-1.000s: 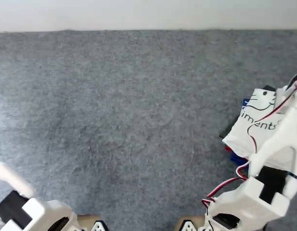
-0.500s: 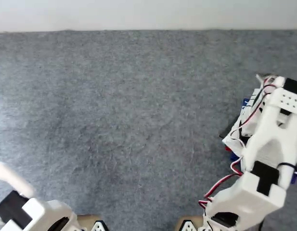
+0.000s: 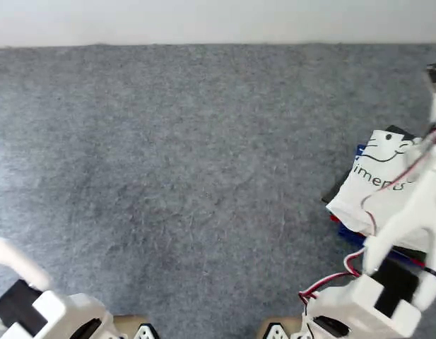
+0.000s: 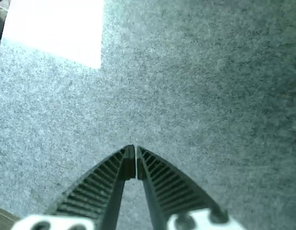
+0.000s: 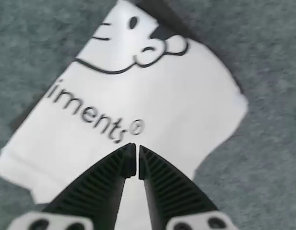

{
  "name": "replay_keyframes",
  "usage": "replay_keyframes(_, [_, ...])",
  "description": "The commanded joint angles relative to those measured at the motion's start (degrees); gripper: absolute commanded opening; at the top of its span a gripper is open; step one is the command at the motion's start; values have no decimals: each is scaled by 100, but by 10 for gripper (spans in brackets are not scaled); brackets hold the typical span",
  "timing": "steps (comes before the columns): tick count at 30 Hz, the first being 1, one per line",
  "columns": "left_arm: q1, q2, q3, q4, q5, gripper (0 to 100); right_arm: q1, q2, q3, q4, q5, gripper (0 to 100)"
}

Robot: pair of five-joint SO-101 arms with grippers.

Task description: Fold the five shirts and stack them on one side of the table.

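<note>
A stack of folded shirts lies at the table's right side, topped by a white shirt [image 3: 376, 194] with a black cartoon print; blue, red and black edges [image 3: 353, 232] of lower shirts peek out beneath. The white shirt [image 5: 138, 96] spreads below my right gripper [image 5: 132, 160], which is shut with nothing in it and held above the stack. The right arm [image 3: 408, 219] rises over the stack in the high view. My left gripper [image 4: 135, 162] is shut, empty, over bare grey felt at the near left.
The grey felt table [image 3: 189, 155] stretches wide to the left of the stack. A bright patch [image 4: 56, 28] lies on the felt ahead of the left gripper. The left arm's base [image 3: 41, 311] sits at the near left edge.
The right arm swung in over the stack, then pulled back toward the right edge, uncovering the white shirt. The left arm stayed still.
</note>
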Motion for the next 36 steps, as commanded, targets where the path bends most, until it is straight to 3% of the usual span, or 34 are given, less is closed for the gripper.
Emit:
replay_keyframes(1, [35,-246,-66,237,-18,16,514,321,44,-857,475,9])
replay_keyframes(7, [53,-264,-66,308,193,16,690,1156,0,-936,501,9])
replay_keyframes(17, [1292,-1820,-4,334,369,16,-31,-382,-905,1666,352,9])
replay_keyframes(23, [1943,-2804,936,440,492,16,-681,-1596,-185,1727,-1705,9])
replay_keyframes(29, [2453,-3938,2510,431,2286,16,-1692,-3187,1793,1710,-3455,9])
replay_keyframes(36, [3508,-5969,4620,-756,2207,15,-2993,-5332,4387,936,-4721,9])
